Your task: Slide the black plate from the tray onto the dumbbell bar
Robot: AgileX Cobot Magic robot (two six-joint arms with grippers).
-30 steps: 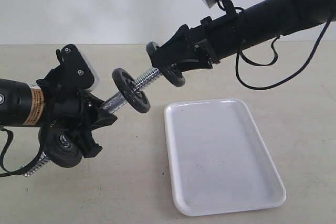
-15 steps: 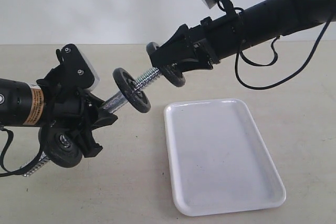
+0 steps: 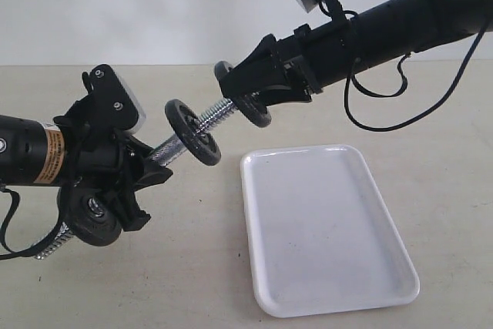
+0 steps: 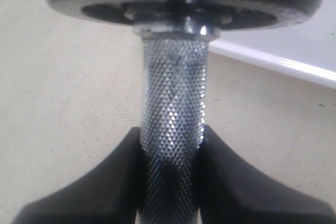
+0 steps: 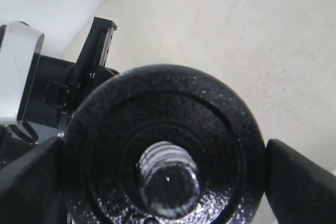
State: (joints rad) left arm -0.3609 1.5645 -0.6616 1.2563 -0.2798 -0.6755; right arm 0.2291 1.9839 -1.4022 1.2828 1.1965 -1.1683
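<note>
Above the tabletop (image 3: 431, 129), a tilt by the right gripper (image 3: 243, 95) clasping the plate (image 3: 258, 113) could jam it on threads of the bar (image 3: 216, 117) the left gripper (image 4: 171, 153) clamps.

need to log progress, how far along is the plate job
Done: the tray holds no disc; the black plate is off it. In hand: left gripper clamps the dumbbell bar, right gripper holds the plate with the bar's end through its hole. Left: slide it down toward the inner disc, then release.
</note>
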